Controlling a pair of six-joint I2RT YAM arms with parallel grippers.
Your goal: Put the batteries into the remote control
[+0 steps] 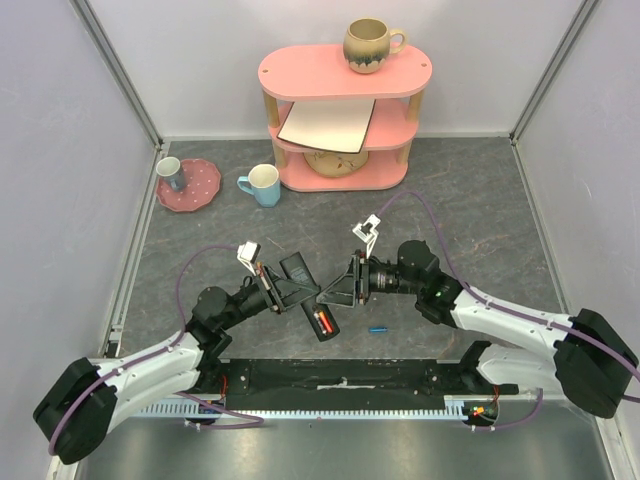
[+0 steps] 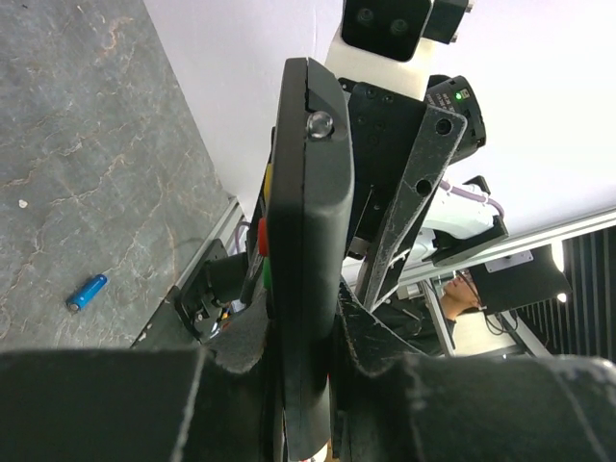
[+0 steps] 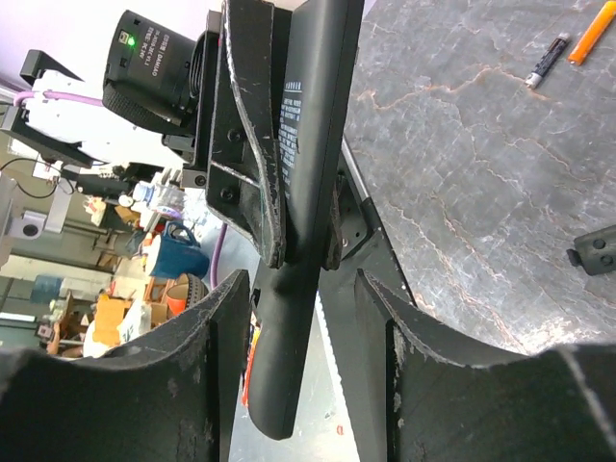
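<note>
Left pincer [image 1: 300, 293] clamps the remote control [image 2: 313, 250] above the worktop [image 1: 480, 220]; right pincer [image 3: 303, 327] gapes astride its end, gripping nothing; red-orange battery [image 1: 321, 321] sits in the remote; blue battery [image 1: 377, 328] lies on the worktop nearby.

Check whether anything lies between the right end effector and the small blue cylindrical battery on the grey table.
Nothing visible does. Only bare grey tabletop separates the right end effector from the small blue cylindrical battery. Its open jaws straddle the slim black plastic remote control.
</note>
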